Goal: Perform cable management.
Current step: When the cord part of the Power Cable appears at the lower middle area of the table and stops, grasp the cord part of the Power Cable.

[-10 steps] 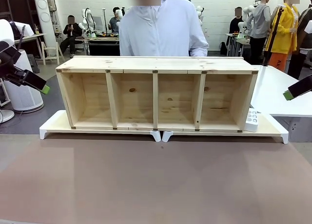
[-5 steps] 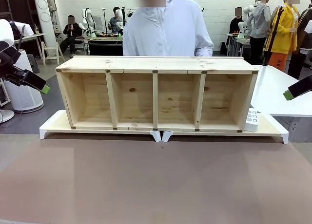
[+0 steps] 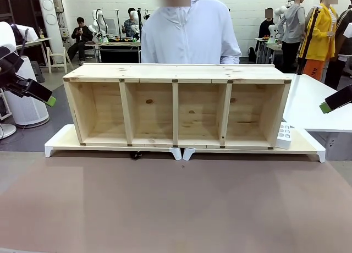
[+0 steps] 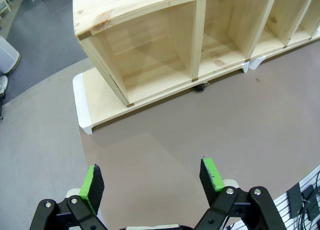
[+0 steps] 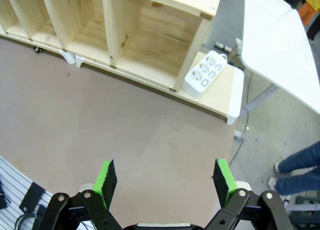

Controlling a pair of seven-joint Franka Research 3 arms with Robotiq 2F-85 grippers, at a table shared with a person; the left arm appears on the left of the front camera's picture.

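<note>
Left wrist view: left fingers (image 4: 91,182) wide over brown table (image 4: 165,155); right fingers (image 5: 106,177) wide too.

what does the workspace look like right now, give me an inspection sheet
surface: brown table carrying two white risers with a four-bay wooden shelf on them
job's things: small black plug on the table at the left riser's front edge; white power strip on the right riser, beside the shelf's end wall
clutter: nothing seen
grippers: left gripper open, holding nothing, above the table; right gripper open, holding nothing
cables: the cord between plug and strip is hidden
surroundings: person in a pale top standing behind the shelf
</note>
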